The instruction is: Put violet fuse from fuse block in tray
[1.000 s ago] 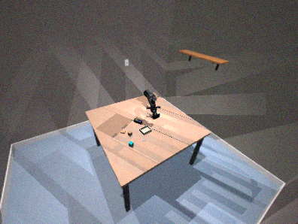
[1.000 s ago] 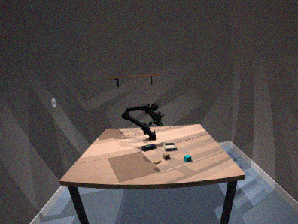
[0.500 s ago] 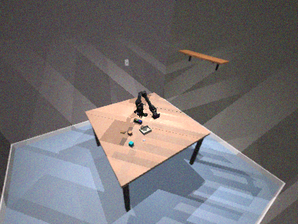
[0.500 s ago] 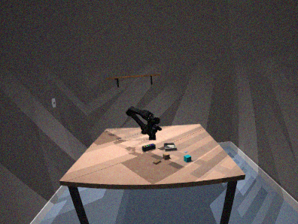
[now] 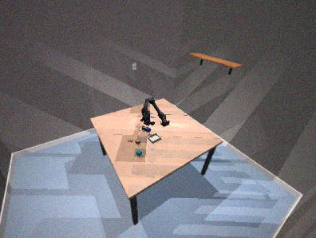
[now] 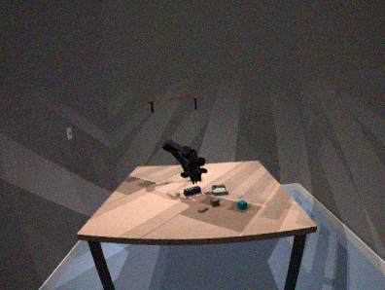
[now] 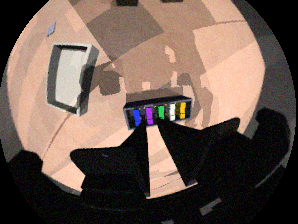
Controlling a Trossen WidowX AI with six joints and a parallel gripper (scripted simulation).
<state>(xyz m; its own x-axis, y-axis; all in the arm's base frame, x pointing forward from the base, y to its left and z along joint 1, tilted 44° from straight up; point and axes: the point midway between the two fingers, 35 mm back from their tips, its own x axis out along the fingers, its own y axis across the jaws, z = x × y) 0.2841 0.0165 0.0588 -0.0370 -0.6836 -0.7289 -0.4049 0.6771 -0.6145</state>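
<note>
The fuse block (image 5: 146, 128) (image 6: 192, 191) (image 7: 158, 102) stands on the table. In the wrist view it holds a blue fuse (image 7: 137, 117), the violet fuse (image 7: 149, 116), a green fuse (image 7: 161, 112), a white fuse (image 7: 172, 111) and a yellow fuse (image 7: 183, 110) in a row. The violet fuse sits between blue and green. My gripper (image 6: 194, 182) (image 7: 150, 123) is open by a narrow gap, with nothing between the fingers. It points down above the block, its fingertips below the violet fuse in the wrist picture. The tray (image 5: 154, 138) (image 6: 219, 190) (image 7: 67, 75) is empty.
A teal cube (image 5: 139, 152) (image 6: 242, 205), a brown block (image 5: 137, 141) (image 6: 215, 202), a flat brown piece (image 5: 130, 140) (image 6: 202, 209) and a small pale piece (image 5: 152, 148) (image 6: 240, 197) (image 7: 51, 29) lie on the table beyond the fuse block and tray.
</note>
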